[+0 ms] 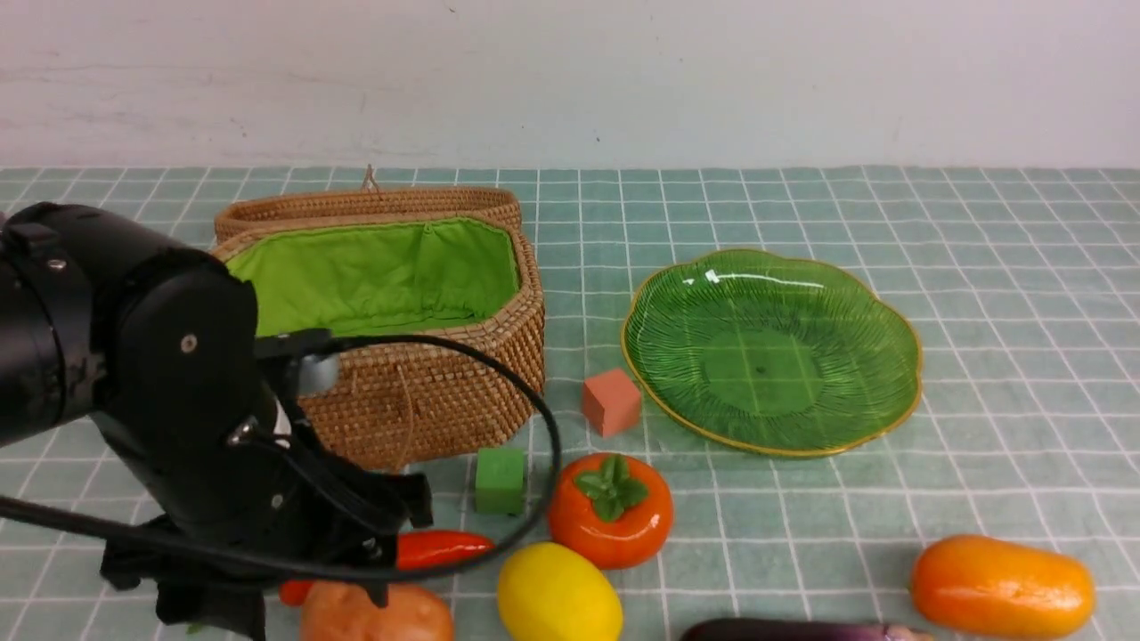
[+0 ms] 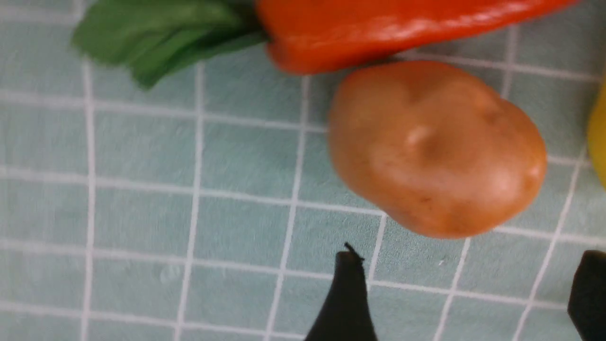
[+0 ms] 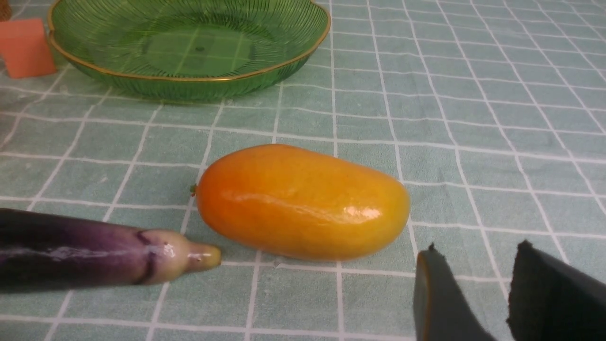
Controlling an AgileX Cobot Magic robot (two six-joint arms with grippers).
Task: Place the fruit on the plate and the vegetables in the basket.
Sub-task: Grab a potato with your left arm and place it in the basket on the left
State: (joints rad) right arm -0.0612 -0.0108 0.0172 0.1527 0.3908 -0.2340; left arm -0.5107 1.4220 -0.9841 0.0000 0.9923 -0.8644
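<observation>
The brown potato [image 2: 435, 147] lies just beyond my left gripper [image 2: 468, 284], whose jaws stand wide open with only cloth between them. The red-orange carrot [image 2: 378, 28] with green leaves touches the potato's far side. In the front view the left arm [image 1: 160, 392] hangs over the carrot [image 1: 441, 547] and the potato [image 1: 378, 614]. The persimmon [image 1: 610, 510], lemon [image 1: 558, 592] and mango [image 1: 1002, 586] rest on the cloth. My right gripper [image 3: 477, 246] is open and empty, close to the mango [image 3: 303, 203] and the eggplant [image 3: 94, 251]. The green plate [image 1: 770, 352] and the wicker basket [image 1: 383, 294] hold nothing.
A pink cube [image 1: 611, 401] sits between the basket and the plate. A green cube [image 1: 499, 481] stands in front of the basket, near the persimmon. The basket's lid leans behind it. A pale wall bounds the far side of the checked tablecloth.
</observation>
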